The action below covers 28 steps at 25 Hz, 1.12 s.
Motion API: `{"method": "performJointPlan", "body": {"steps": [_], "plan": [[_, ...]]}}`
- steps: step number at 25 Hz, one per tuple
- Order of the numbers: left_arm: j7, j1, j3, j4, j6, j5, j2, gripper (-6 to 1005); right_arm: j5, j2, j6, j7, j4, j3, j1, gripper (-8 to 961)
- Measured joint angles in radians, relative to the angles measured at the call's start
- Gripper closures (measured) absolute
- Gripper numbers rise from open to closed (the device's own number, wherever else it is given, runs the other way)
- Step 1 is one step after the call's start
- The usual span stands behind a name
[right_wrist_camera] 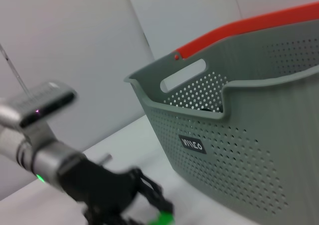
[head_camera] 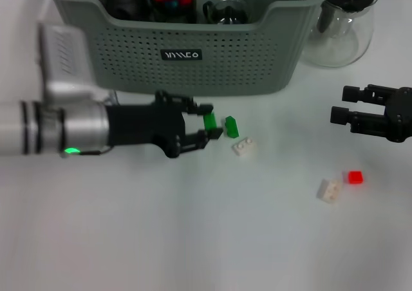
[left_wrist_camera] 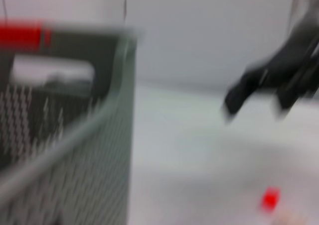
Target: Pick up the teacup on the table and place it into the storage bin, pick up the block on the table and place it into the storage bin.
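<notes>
Head view showed the left gripper (head_camera: 205, 131) with jaws closed on a green block (head_camera: 210, 122) near the bin (head_camera: 193, 46); right gripper (head_camera: 341, 114) idle, jaws wide. More blocks lay on the counter (head_camera: 193, 239).

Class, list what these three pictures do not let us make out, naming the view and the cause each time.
- Contents of the storage bin: head view, dark shapes cut off by the top edge.
- Left gripper grip on the green block: head view, fingers overlap it; right wrist view crops it.
- Red block: left wrist view, blurred.
- Right gripper: parked, arm cut off.
</notes>
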State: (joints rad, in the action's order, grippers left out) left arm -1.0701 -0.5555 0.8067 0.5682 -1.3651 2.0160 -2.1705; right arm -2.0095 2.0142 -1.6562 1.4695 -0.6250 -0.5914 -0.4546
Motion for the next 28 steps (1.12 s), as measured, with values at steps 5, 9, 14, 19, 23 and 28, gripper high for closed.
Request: {"method": "performJointPlan", "body": {"steps": [5, 9, 14, 19, 23, 28], "plan": [[-0.196, 0.024, -0.07, 0.223, -0.322, -0.066, 0.006, 551, 0.0, 0.0, 0.0, 0.0, -0.001, 0.001, -0.003, 208], [-0.427, -0.024, -0.135, 0.375, -0.438, -0.205, 0.023, 544, 0.0, 0.002, -0.001, -0.002, -0.002, -0.001, -0.006, 208], [-0.73, -0.135, -0.128, 0.552, -0.299, -0.265, 0.066, 536, 0.0, 0.006, -0.001, -0.007, -0.005, -0.003, -0.008, 208], [-0.924, -0.269, -0.005, 0.556, 0.051, -0.056, 0.141, 527, 0.001, 0.011, 0.001, -0.032, -0.001, 0.003, -0.009, 209], [-1.045, -0.382, 0.102, 0.427, 0.276, 0.232, 0.16, 520, 0.003, 0.019, 0.003, -0.042, 0.0, 0.004, -0.009, 209], [-1.159, -0.479, 0.198, 0.263, 0.432, 0.513, 0.14, 512, 0.004, 0.022, 0.005, -0.05, 0.0, 0.004, -0.011, 209]]}}
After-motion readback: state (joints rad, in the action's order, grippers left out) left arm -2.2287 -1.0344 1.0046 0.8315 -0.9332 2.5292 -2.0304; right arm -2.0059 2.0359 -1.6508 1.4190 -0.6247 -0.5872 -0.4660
